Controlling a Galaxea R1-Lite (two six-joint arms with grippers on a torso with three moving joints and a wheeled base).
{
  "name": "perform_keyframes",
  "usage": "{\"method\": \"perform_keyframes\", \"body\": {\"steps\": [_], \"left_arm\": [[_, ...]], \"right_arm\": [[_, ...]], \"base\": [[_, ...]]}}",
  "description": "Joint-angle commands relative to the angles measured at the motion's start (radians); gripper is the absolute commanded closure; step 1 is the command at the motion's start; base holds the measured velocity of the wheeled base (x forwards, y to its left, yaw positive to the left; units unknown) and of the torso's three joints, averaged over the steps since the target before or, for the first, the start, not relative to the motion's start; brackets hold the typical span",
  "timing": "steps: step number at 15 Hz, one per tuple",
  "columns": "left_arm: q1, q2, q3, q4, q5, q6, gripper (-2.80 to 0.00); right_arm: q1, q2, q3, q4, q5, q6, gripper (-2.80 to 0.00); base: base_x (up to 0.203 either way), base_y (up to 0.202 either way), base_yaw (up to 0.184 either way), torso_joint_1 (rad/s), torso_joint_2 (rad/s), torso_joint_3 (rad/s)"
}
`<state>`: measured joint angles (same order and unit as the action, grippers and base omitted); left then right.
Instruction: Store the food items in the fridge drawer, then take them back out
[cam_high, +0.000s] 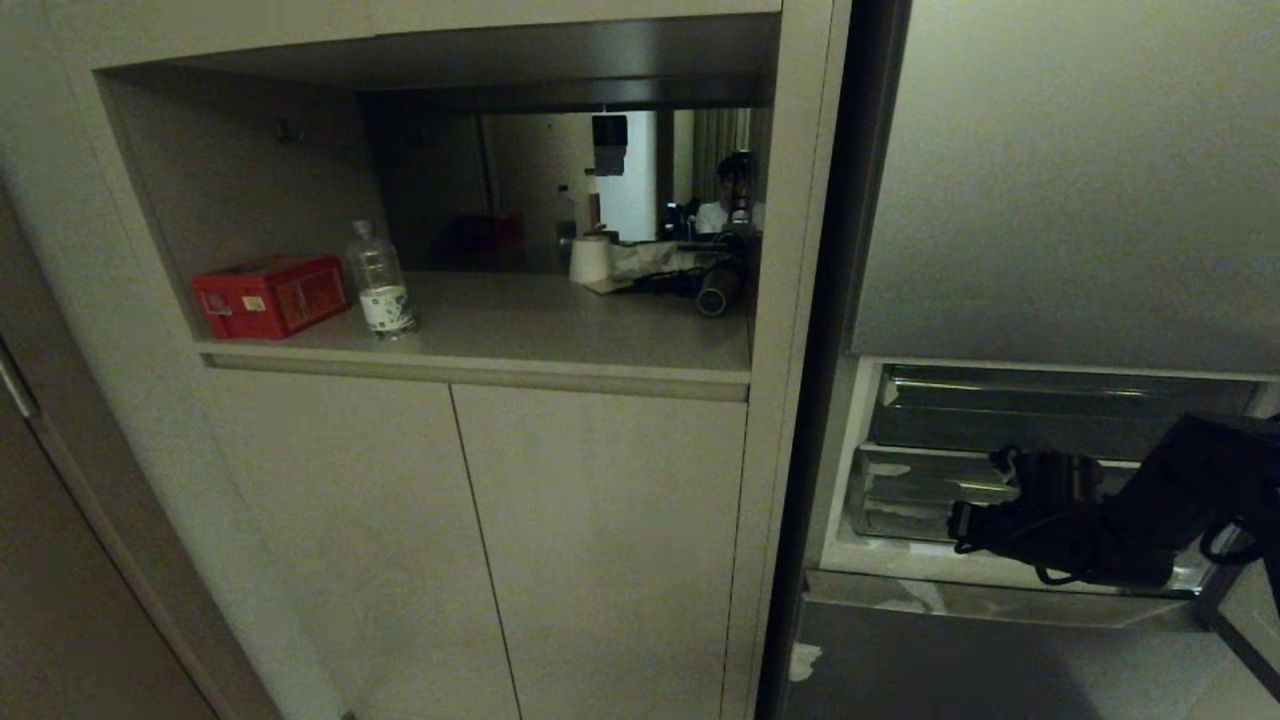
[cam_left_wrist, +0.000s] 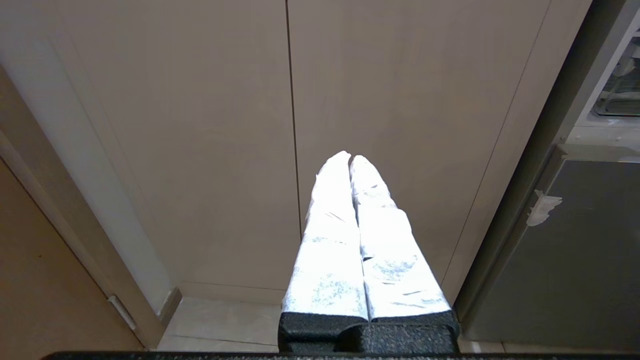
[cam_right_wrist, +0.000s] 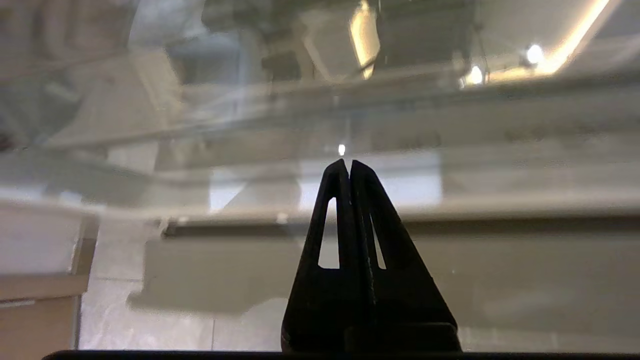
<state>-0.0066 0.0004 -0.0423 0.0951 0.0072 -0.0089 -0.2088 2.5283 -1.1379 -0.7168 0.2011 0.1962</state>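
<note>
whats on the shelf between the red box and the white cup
In the head view, a clear water bottle stands on the shelf close beside the red box; from there to the white cup the stretch is bare.

White-wrapped left fingers (cam_left_wrist: 330, 240), black right fingers (cam_right_wrist: 345, 210)

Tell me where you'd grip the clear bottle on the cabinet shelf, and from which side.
Probably the clear bottle by its straight body just above the label, coming in level from the open front of the shelf. It stands upright near the front edge, with the red box close on its left, so a frontal approach looks least obstructed. The narrow cap offers less hold.
</note>
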Motion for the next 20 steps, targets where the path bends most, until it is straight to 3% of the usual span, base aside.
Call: {"method": "perform_keyframes", "body": {"steps": [1,6,10,13,20], "left_arm": [[0.0,0.0,0.0,0.001,0.0,0.0,0.0],[0.0,0.001,-0.001,0.0,0.0,0.0,0.0],[0.0,0.0,0.0,0.001,0.0,0.0,0.0],[0.0,0.001,-0.001,0.0,0.0,0.0,0.0],[0.0,0.001,-0.001,0.0,0.0,0.0,0.0]], "right_arm": [[-0.017,-0.137,0.093,-0.002,0.005,-0.001,0.0],[-0.09,-0.485,0.389,0.018,0.003,-0.034,0.0],[-0.155,-0.733,0.643,0.027,-0.001,-0.121,0.0],[-0.184,-0.837,0.719,0.031,-0.002,-0.143,0.0],[-0.188,-1.004,0.828,0.052,-0.012,-0.146,0.0]], "base": [[0.0,0.0,0.0,0.0,0.0,0.0],[0.0,0.0,0.0,0.0,0.0,0.0],[0.0,0.0,0.0,0.0,0.0,0.0],[0.002,0.005,-0.063,0.0,0.0,0.001],[0.0,0.008,-0.178,0.001,0.0,0.001]]}}
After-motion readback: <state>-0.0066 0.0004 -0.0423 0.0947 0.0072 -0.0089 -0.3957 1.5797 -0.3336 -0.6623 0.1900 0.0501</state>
